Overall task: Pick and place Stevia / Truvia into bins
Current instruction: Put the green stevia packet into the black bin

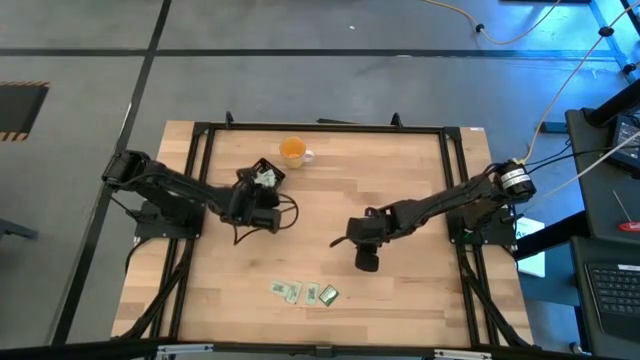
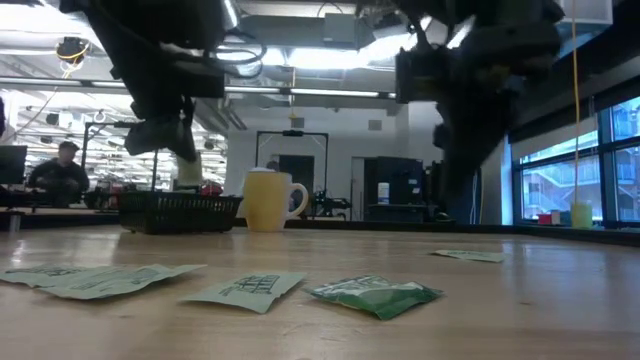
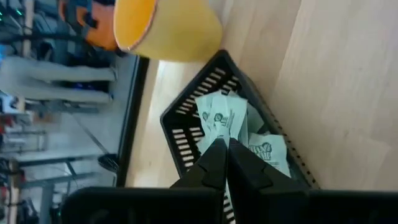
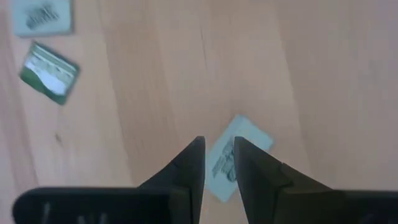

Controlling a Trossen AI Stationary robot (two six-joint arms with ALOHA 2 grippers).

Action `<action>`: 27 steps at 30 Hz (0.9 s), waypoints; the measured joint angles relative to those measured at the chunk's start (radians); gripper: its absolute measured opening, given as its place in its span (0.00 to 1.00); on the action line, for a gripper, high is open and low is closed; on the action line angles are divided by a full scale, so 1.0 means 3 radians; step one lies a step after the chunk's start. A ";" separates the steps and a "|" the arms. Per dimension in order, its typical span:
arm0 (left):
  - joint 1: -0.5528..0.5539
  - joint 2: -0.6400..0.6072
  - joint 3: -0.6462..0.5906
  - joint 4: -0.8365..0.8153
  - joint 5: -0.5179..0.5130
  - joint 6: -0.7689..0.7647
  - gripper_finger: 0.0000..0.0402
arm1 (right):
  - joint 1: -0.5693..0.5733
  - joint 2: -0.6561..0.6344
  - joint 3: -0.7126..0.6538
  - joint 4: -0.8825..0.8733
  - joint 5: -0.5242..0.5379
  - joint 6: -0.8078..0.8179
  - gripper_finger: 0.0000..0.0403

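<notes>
We see the wooden table [image 1: 400, 200] with both arms reaching inward. On our left side the black tray [image 1: 268, 176] sits just beside the orange cup [image 1: 293, 151], and several sachets already lie in it. The left gripper [image 3: 225, 144] hangs over that tray, fingers pinched together on a pale green sachet [image 3: 219, 118] whose free end points down into the bin; we judge it is about to be dropped.

The relation that matters for the next pick is on our right side. The right gripper [image 4: 217, 152] hovers low over a lone sachet [image 4: 233, 155] on the bare wood, fingers a narrow gap apart and holding nothing. That sachet lies directly under the fingertips, its long axis slanted across the gap rather than square to it, so we expect a small wrist turn or a straight descent would do.

A further row of sachets [image 1: 303, 293] lies near the table's front edge, between the two arms and somewhat nearer the right one.
</notes>
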 joint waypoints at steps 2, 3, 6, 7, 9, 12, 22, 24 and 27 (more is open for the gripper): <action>0.0061 0.0000 0.0000 0.0001 0.0053 0.0000 0.01 | 0.0019 0.0000 -0.0068 0.0006 -0.0001 0.0072 0.22; 0.0090 0.0000 0.0000 0.0001 0.0077 0.0001 0.01 | 0.0030 0.0000 -0.0103 0.0015 0.0000 0.0094 0.22; 0.0166 0.0026 -0.0035 0.0013 0.0088 0.0003 0.01 | 0.0057 0.0000 -0.0206 0.0025 0.0000 0.0192 0.22; 0.0187 0.0027 -0.0068 -0.0002 0.0085 0.0004 0.01 | 0.0067 0.0000 -0.0234 0.0030 0.0000 0.0224 0.22; 0.0239 0.0043 -0.0135 0.0008 0.0081 0.0001 0.01 | 0.0084 0.0000 -0.0278 0.0043 0.0000 0.0264 0.22; 0.0287 0.0058 -0.0219 0.0012 0.0086 -0.0049 0.01 | 0.0103 0.0000 -0.0315 0.0061 0.0000 0.0262 0.22; 0.0392 0.0057 -0.0275 0.0157 0.0201 -0.0126 0.03 | 0.0150 0.0003 -0.0342 0.0083 0.0007 0.0165 0.22; 0.0428 0.0057 -0.0275 0.0168 0.0281 -0.0165 0.06 | 0.0179 0.0048 -0.0342 0.0101 0.0008 0.0095 0.22; 0.0465 0.0057 -0.0275 0.0198 0.0379 -0.0174 0.09 | 0.0217 0.0152 -0.0346 0.0127 0.0019 0.0070 0.22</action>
